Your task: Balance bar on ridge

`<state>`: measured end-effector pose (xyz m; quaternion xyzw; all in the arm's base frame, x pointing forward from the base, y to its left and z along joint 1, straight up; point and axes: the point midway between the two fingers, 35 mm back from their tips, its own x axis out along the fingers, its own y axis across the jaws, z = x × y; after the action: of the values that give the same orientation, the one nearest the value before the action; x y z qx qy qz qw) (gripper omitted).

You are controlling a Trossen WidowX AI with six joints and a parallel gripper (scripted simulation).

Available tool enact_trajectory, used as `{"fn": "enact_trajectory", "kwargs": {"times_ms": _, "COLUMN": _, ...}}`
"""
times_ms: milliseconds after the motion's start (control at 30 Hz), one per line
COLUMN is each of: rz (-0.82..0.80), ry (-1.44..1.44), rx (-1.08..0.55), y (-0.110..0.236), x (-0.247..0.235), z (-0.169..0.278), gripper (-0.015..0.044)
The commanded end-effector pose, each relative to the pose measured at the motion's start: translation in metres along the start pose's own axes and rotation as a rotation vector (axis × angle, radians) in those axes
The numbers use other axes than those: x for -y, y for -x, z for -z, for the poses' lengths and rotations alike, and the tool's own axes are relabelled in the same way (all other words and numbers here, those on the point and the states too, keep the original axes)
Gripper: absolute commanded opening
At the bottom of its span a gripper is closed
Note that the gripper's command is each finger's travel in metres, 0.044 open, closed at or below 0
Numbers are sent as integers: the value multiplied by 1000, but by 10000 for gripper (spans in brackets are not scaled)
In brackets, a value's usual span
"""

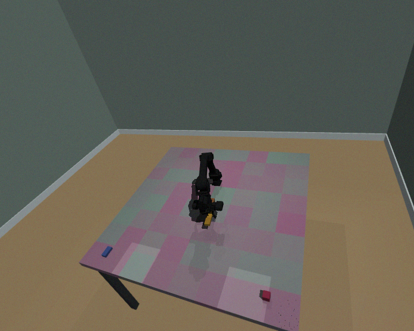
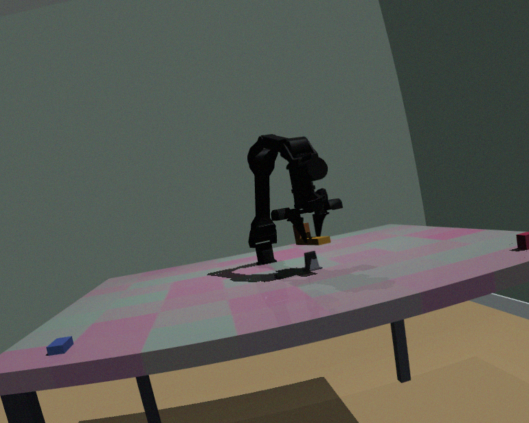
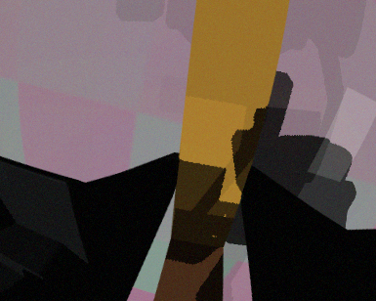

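My gripper [image 1: 206, 214] [image 2: 309, 233] [image 3: 212, 167] is shut on the orange-yellow bar [image 1: 208, 219] [image 2: 320, 239] [image 3: 237, 48], gripping it near its middle. The bar hangs in the air above the table [image 1: 289, 178] [image 2: 210, 318] and touches nothing else. The small grey ridge [image 2: 311, 260] [image 3: 332, 165] stands on the table just below and slightly in front of the bar, with a clear gap between them. In the wrist view the ridge lies to the right of the bar, partly behind my right finger. In the top view the arm hides the ridge.
A blue block [image 1: 107, 251] [image 2: 59, 345] lies near the table's front left corner. A red block [image 1: 266, 295] [image 2: 526, 240] sits near the front right corner. The arm's base stands on the table behind the ridge.
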<state>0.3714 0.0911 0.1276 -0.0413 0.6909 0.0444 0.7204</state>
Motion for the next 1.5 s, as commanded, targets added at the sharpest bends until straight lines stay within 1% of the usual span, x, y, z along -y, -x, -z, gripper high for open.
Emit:
{"fn": "enact_trajectory", "kwargs": {"times_ms": 0, "rz": -3, "ry": -10, "rx": -1, "y": -6, "x": 1, "z": 0, "gripper": 0}}
{"fn": "enact_trajectory", "kwargs": {"times_ms": 233, "rz": -3, "ry": -14, "rx": -1, "y": -16, "x": 3, "z": 1, "gripper": 0}}
{"fn": "enact_trajectory", "kwargs": {"times_ms": 1467, "rz": -3, "ry": -14, "rx": -1, "y": -18, "x": 4, "z": 1, "gripper": 0}}
